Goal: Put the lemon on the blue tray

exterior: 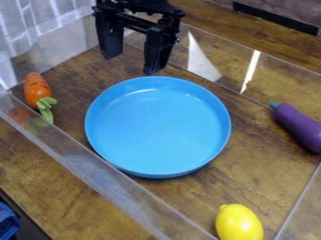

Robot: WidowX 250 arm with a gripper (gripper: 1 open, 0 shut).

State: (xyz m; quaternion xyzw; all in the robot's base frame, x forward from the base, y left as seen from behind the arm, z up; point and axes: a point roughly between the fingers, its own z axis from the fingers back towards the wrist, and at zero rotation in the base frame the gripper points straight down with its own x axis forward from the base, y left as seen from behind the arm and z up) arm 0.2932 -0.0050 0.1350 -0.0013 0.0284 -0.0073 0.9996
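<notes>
The lemon (pixel 238 223) is a small glossy yellow oval lying on the wooden table near the bottom edge of the view, right of centre. The blue tray (pixel 158 126), a large round light-blue dish with a raised rim, sits in the middle with nothing in it. My gripper (pixel 134 49) hangs at the top of the view, just beyond the tray's far rim, its black fingers spread open with nothing between them. It is far from the lemon, with the whole tray in between.
An orange carrot (pixel 37 93) with green leaves lies at the left. A purple eggplant (pixel 301 126) lies at the right edge. Clear plastic walls (pixel 75 159) fence the wooden table on the left, front and right.
</notes>
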